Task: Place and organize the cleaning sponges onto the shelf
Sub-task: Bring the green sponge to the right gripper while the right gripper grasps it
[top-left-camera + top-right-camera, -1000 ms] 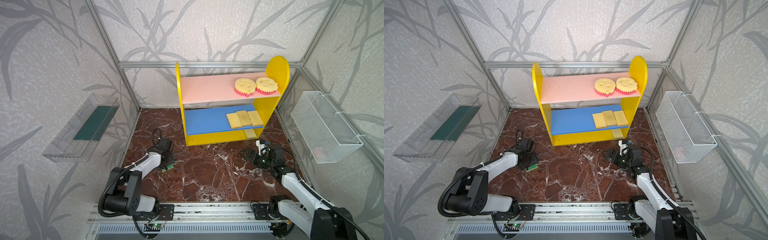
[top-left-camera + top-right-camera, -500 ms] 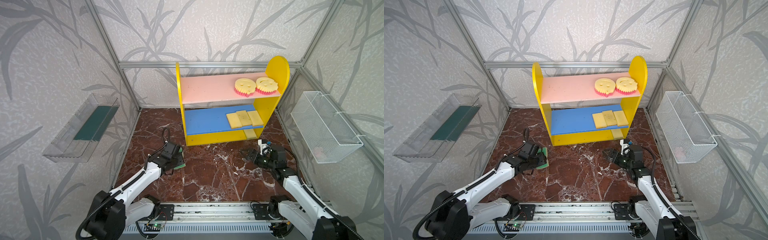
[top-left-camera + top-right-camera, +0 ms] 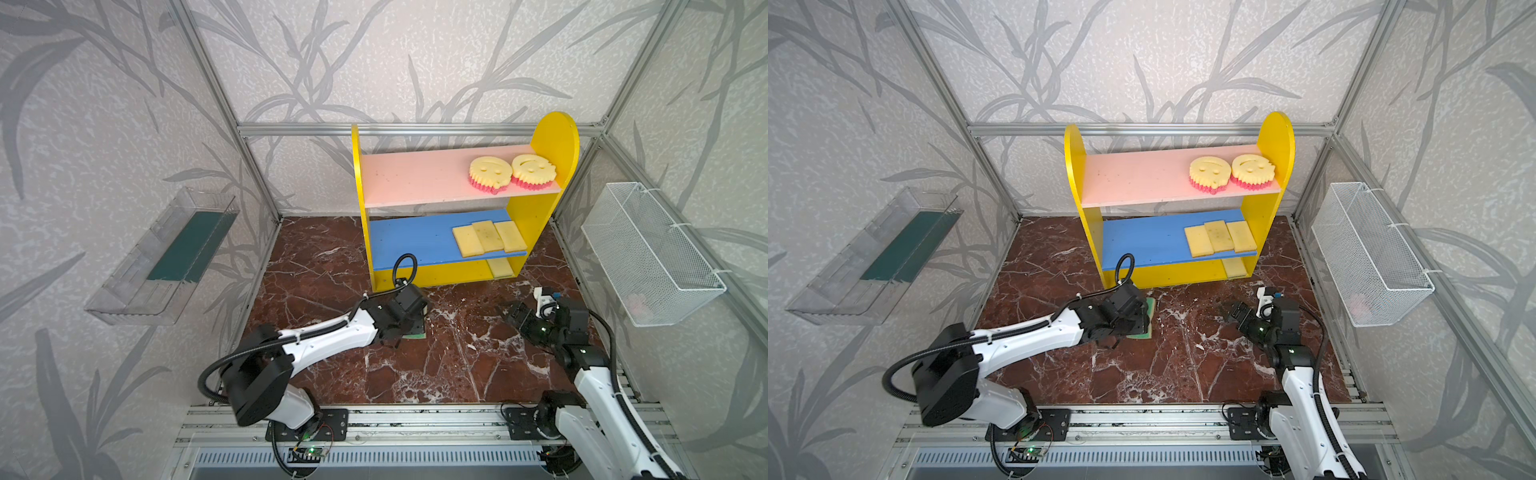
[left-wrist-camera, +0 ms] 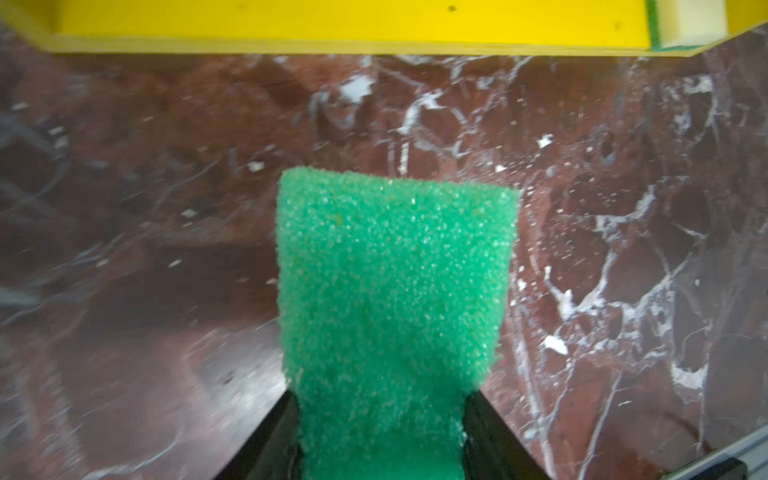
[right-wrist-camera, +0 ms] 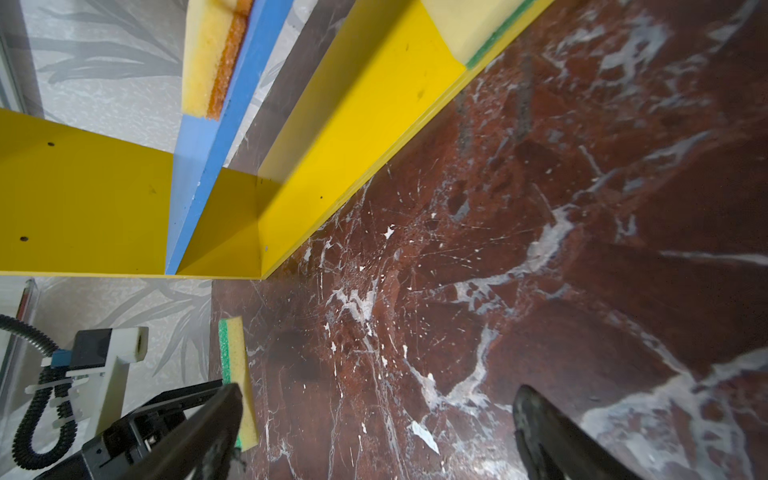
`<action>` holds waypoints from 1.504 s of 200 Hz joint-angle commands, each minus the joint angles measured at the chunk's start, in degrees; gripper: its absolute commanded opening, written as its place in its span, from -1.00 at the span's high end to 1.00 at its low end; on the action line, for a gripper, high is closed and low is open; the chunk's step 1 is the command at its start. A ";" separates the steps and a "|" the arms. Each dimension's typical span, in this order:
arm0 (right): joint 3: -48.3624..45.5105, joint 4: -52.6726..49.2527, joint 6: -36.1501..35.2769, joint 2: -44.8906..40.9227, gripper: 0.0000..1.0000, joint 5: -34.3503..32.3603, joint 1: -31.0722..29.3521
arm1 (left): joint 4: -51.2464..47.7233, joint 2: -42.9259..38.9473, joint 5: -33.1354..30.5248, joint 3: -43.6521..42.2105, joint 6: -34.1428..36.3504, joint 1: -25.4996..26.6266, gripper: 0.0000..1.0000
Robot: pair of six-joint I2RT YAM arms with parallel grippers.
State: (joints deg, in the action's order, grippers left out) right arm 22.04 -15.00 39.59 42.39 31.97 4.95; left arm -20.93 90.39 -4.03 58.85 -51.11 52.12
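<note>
My left gripper (image 4: pixel 380 419) is shut on a green-faced sponge (image 4: pixel 395 291), which it holds low over the floor in front of the shelf's (image 3: pixel 544 208) left front corner; in both top views the sponge (image 3: pixel 417 331) (image 3: pixel 1149 316) pokes out from under the wrist. Two smiley sponges (image 3: pixel 490 172) (image 3: pixel 533 170) lie on the pink board. Three pale rectangles (image 3: pixel 488 235) sit side by side on the blue board, and one more (image 3: pixel 500 267) on the bottom board. My right gripper (image 3: pixel 510 312) (image 5: pixel 376 399) stands open and empty over the floor, right of the shelf's front.
A clear tray (image 3: pixel 166 257) with a dark green bottom hangs on the left wall. A white wire basket (image 3: pixel 648 249) hangs on the right wall with something pale pink inside. Brown marble floor (image 3: pixel 436 365) lies between the arms, with a metal rail along the front edge.
My left arm has swung from the left side of the floor to the shelf's front, carrying the green-faced sponge. The right arm has barely moved.
</note>
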 commanded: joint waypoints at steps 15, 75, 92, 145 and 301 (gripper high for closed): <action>0.23 -3.05 0.13 0.78 -0.99 7.48 9.41 | 13.70 7.99 3.95 5.21 -0.69 0.67 -0.11; -3.60 10.58 3.62 2.11 -0.99 20.73 15.34 | 50.92 15.69 20.25 2.94 -9.55 -2.13 -0.14; -4.15 15.84 5.21 2.26 -0.99 24.92 15.26 | 59.66 17.37 24.08 2.22 -14.07 -3.70 -0.14; -1.78 22.69 8.23 2.83 -0.99 21.07 10.55 | 73.23 18.26 32.25 -0.38 -21.44 -6.61 -0.17; 26.39 1.90 -12.07 18.00 -0.30 -4.69 -14.88 | 63.93 10.48 35.15 -6.18 -14.96 -7.29 -0.20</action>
State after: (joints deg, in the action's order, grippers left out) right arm 47.27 -7.46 30.50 58.50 32.73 -8.34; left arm 45.08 102.30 31.33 52.64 -67.70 44.99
